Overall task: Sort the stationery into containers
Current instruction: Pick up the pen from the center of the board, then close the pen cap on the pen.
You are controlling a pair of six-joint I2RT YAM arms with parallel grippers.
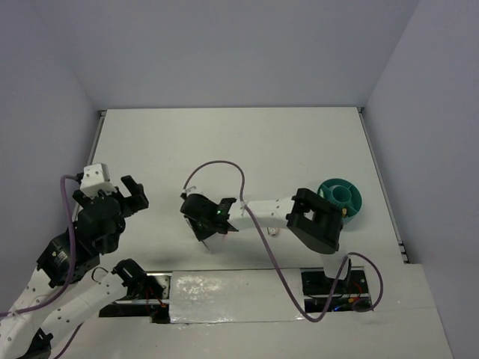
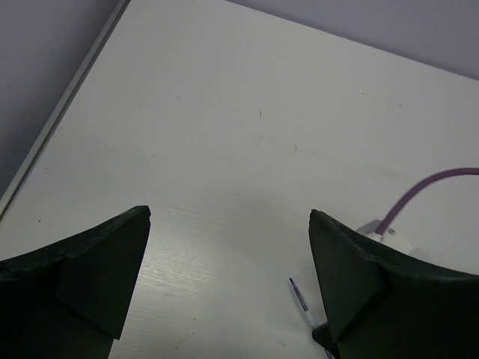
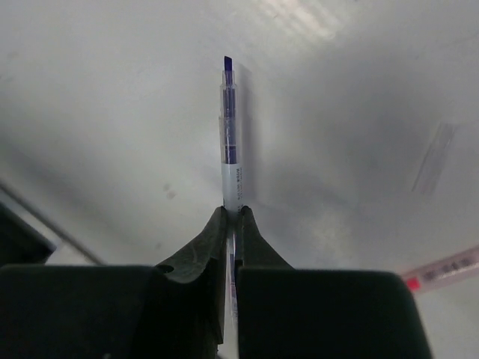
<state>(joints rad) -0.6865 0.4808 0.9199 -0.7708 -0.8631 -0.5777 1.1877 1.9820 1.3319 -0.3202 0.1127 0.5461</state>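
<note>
Two pens, one cup in sight. Jaws of right pincer (image 3: 233,213) shut tight on clear purple-tipped pen (image 3: 230,142), jutting straight ahead of fingertips. Pink-red pen (image 3: 445,271) lies off to its right, apart. Teal cup (image 1: 340,198) well to the right of it, near table's right edge. Over at left pincer (image 2: 228,217), jaws gape, nothing held — bare table (image 2: 247,112) ahead, left edge beyond.
</note>
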